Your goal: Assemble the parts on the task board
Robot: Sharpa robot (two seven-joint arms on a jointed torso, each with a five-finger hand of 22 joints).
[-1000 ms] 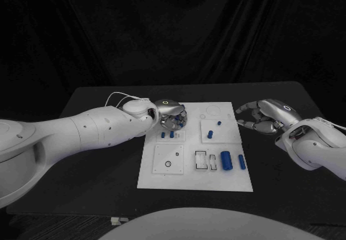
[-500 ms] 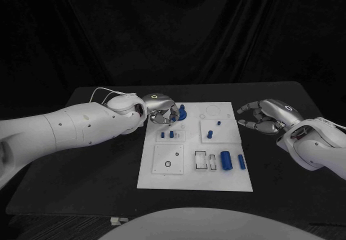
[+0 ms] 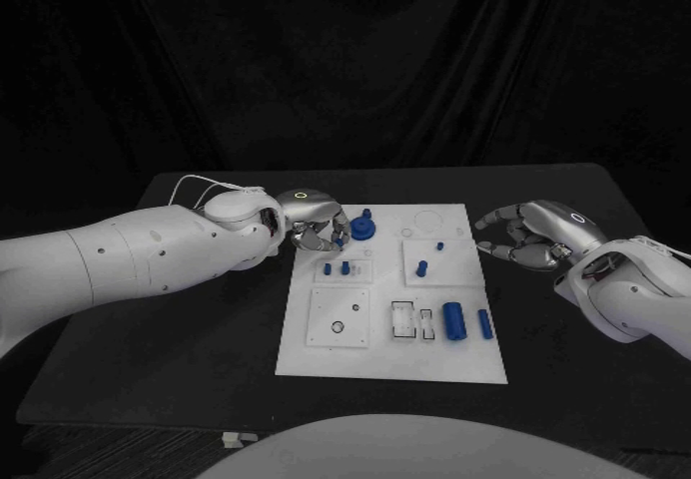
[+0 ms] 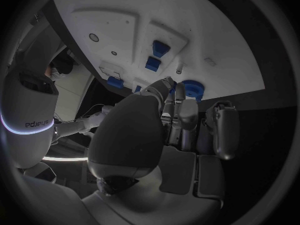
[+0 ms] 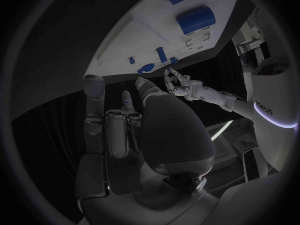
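Left hand (image 3: 313,222) hovering with closed fingers, grasping small blue piece, just beside blue round part (image 3: 363,229) standing at task board's (image 3: 391,367) far-left corner (nearer than right hand (image 3: 525,235), empty, off board's right edge).

Right hand (image 5: 134,120) off the board's edge, fingers apart, nothing in them. Beyond the fingertips, white task board (image 5: 137,40) with blue parts (image 5: 195,19). Left hand (image 5: 177,84) farther off, near the board's edge.
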